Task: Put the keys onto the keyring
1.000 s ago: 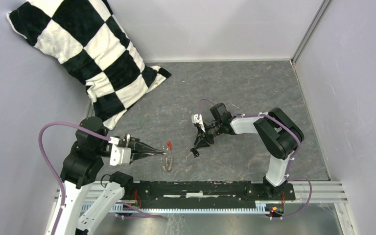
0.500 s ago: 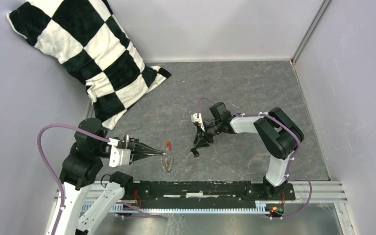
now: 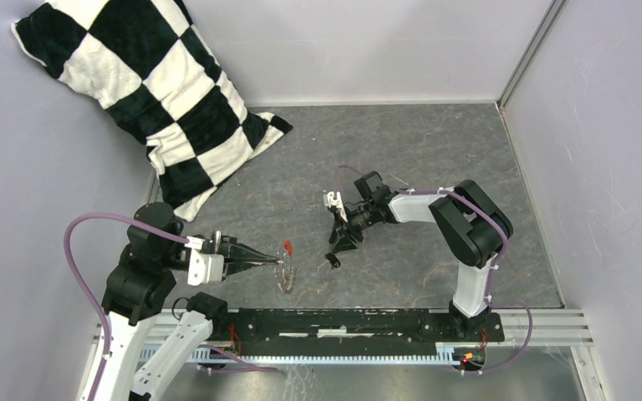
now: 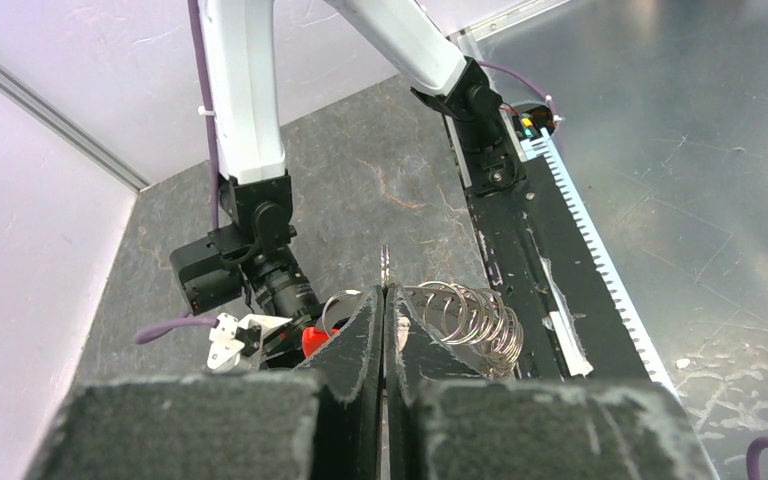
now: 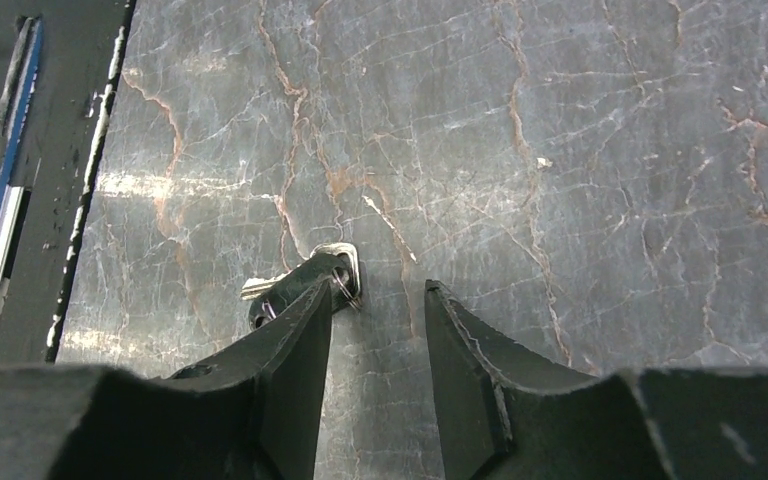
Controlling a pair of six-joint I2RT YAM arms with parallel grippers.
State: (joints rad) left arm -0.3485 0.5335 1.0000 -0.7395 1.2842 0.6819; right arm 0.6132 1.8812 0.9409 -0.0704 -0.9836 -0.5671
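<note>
The checkered pillow [image 3: 146,92] leans in the far left corner, so the grey table [image 3: 435,150] lies bare toward the far edge and the right wall. The left gripper [image 4: 384,295] has its fingers pressed together on the keyring [image 4: 465,315], which hangs with its red tag [image 3: 288,246] near the black rail [image 3: 343,322] along the near edge. The right gripper's [image 5: 377,290] 2 fingers stand apart. The key [image 5: 310,272] lies on the table against 1 fingertip.

A robotics lab test cell. Plain pale panels [image 3: 368,50] wall in a grey stone-patterned tabletop [image 3: 435,150]. A left arm [image 3: 138,288] and right arm [image 3: 472,234] are bolted to a black rail [image 3: 343,322] at its near edge.
</note>
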